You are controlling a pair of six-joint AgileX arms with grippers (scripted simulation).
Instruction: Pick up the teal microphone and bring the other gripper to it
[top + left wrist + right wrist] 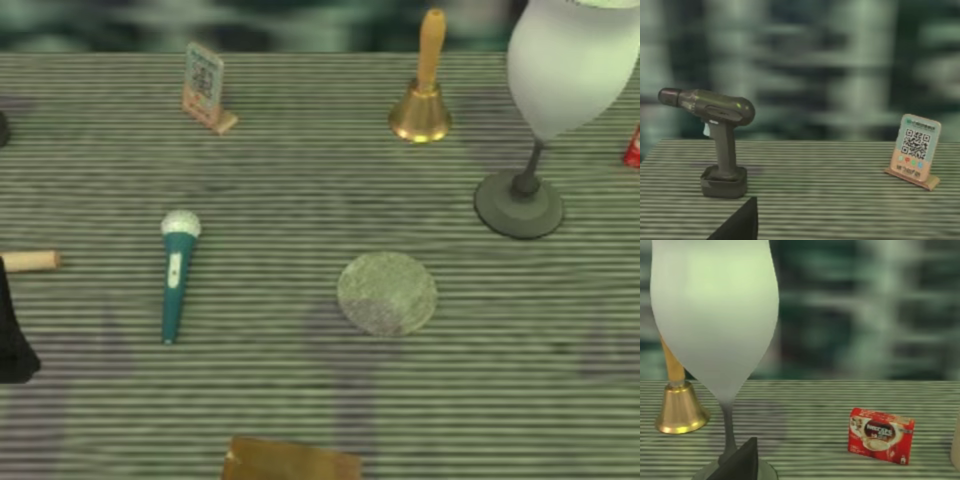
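Teal microphone (177, 276) lies flat left of centre on the striped table (300, 200), untouched, so nothing has begun; the next move is a descent onto its handle. Left arm (14, 335) shows only as a dark edge; the right is unseen. Neither's jaws can be judged. Farther off stands a brass bell (422, 95).

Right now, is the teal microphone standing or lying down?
Lying flat: the teal microphone rests lengthwise on the table, nothing gripping it.

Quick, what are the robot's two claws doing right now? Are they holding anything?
Left gripper: at the table's left edge, beside the teal microphone, not holding it; open or shut cannot be told.
Right gripper: only a dark tip shows; cannot be told.
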